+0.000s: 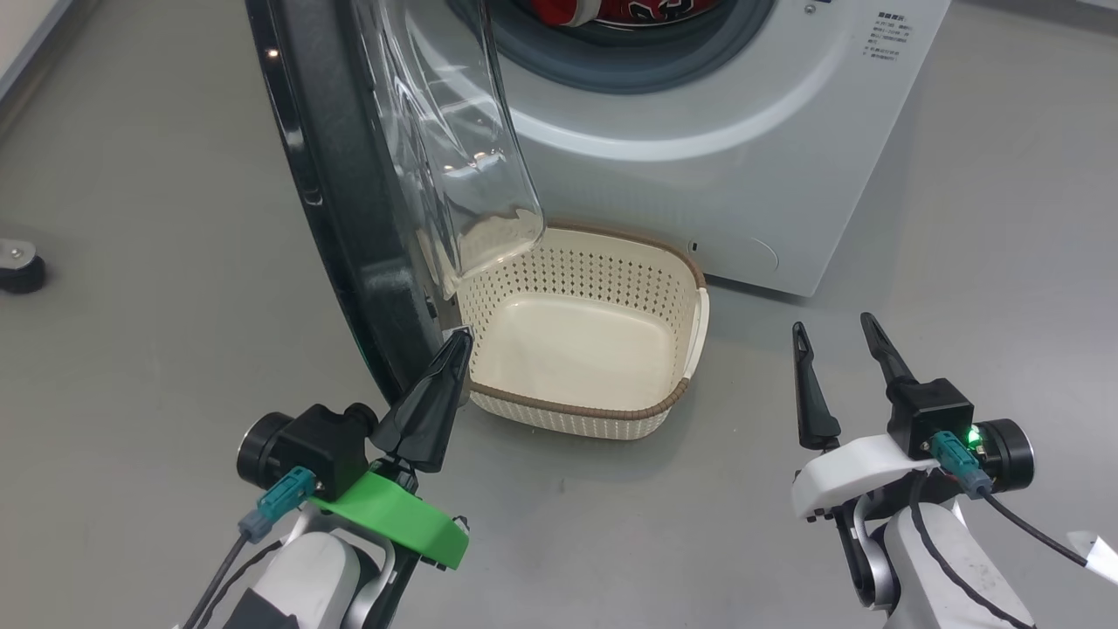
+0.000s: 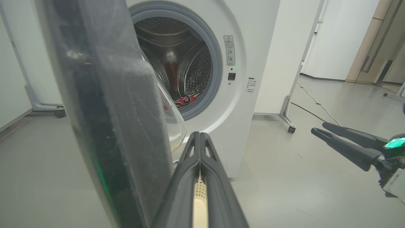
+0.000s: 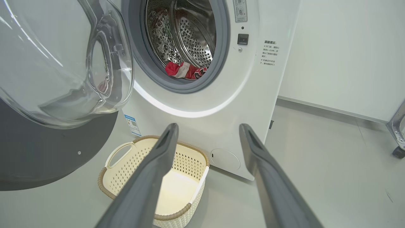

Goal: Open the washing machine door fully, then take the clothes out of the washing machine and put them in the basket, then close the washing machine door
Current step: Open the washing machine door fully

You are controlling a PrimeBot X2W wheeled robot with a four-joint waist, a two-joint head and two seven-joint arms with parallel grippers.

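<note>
The washing machine door [image 1: 341,201] is standing just left of the left gripper [image 1: 458,341], swung roughly halfway out, edge-on to the head camera. So I'm reading this as the "open it fully" step, not finished yet. The left jaws are pinched completely shut with nothing in them. The joined tip is sitting right at the door's inner face near its bottom edge, probably touching, though I can't say for sure.

If it were me, I'd be pushing with that closed tip on the flat dark inner ring. The glass bowl is bulging, clear and slick, so a tip would likely be sliding off it. The outer rim is looking glossy black and hard, so I'd go with a slow, steady sweep to the left.

Just ahead and right of those shut jaws, the basket [image 1: 603,279] is sitting on the floor with nothing in it. It's cream plastic with perforated walls, rounded corners and a brown woven-look rim. Past it, the washing machine [image 1: 742,175] is showing smooth white panels and a grey rubbery ring around the drum hole. The clothes [image 3: 185,70] are lying inside at the drum's lip, red with white trim, soft and bunched up, up ahead of the right jaws.

The right gripper [image 1: 834,325] is hanging with its jaws spread wide, holding nothing, aimed at the machine front, with the basket off to the left of them.
</note>
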